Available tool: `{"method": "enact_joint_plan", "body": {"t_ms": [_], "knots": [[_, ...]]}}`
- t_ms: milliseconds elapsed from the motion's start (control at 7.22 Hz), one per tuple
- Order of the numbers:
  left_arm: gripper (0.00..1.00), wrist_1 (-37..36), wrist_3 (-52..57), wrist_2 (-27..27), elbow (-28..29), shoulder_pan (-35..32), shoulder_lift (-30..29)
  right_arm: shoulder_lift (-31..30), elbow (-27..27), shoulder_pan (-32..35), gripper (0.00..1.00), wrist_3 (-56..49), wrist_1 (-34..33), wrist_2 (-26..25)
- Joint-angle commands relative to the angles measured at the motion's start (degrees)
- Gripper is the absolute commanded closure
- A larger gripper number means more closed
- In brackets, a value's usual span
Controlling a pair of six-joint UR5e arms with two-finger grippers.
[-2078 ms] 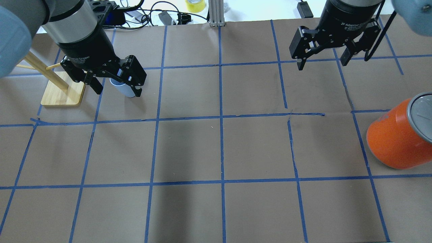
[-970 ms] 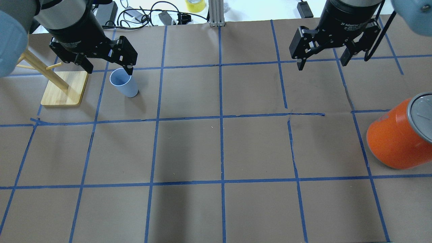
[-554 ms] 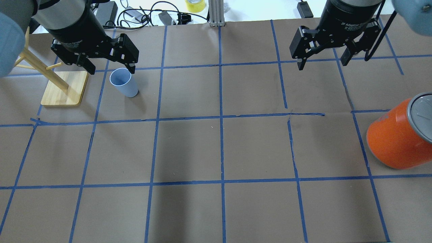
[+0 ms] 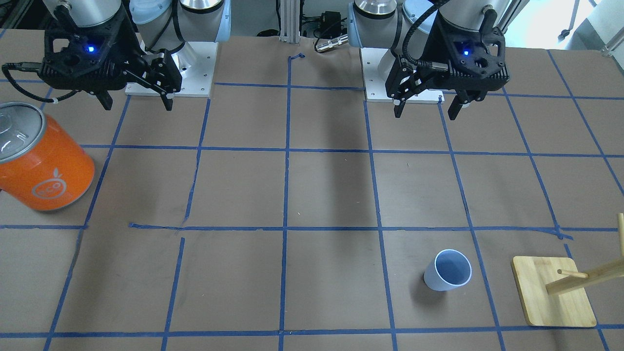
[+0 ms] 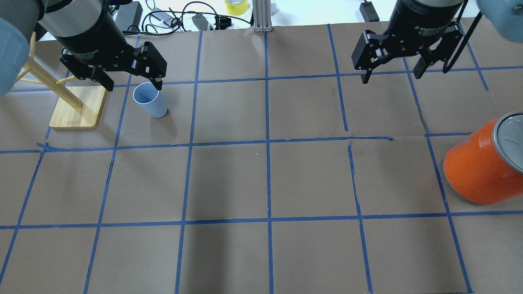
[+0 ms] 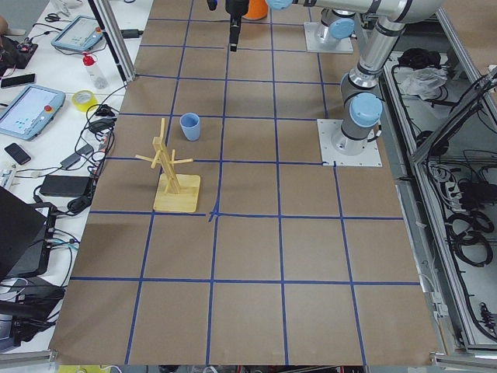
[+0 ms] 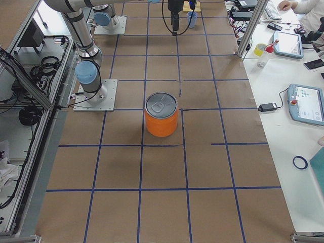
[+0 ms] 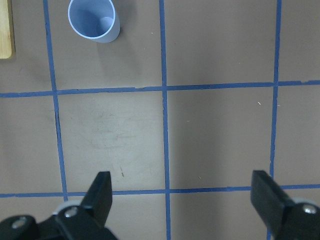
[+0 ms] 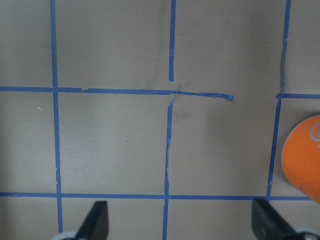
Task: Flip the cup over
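The pale blue cup (image 5: 149,100) stands upright on the table with its mouth up, also seen in the front view (image 4: 448,270), the left wrist view (image 8: 93,20) and the left side view (image 6: 189,126). My left gripper (image 5: 132,85) is open and empty, raised above the table just behind the cup; it also shows in the front view (image 4: 425,108). My right gripper (image 5: 391,76) is open and empty, high over the far right of the table, also in the front view (image 4: 136,102).
A wooden peg rack on a bamboo base (image 5: 77,107) stands just left of the cup. A large orange can with a silver lid (image 5: 484,165) stands at the right edge. Cables and a tape roll (image 5: 236,6) lie beyond the far table edge.
My left gripper rose slightly and drew back from the cup; the cup still stands free and upright. The right arm barely moved.
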State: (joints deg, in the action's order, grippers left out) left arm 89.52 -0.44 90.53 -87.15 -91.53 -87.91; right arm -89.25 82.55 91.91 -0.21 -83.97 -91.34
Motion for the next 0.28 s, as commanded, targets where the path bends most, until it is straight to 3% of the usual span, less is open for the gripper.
{"method": "enact_joint_plan", "body": {"t_ms": [0,139], "knots": [[0.0,0.3,0.0,0.2,0.0,-0.1,0.4,0.2,1.4,0.0,0.0,0.0,-4.2,-0.1],[0.0,0.3,0.0,0.2,0.0,-0.1,0.3,0.0,2.5,-0.1,0.0,0.0,-5.1,-0.2]]}}
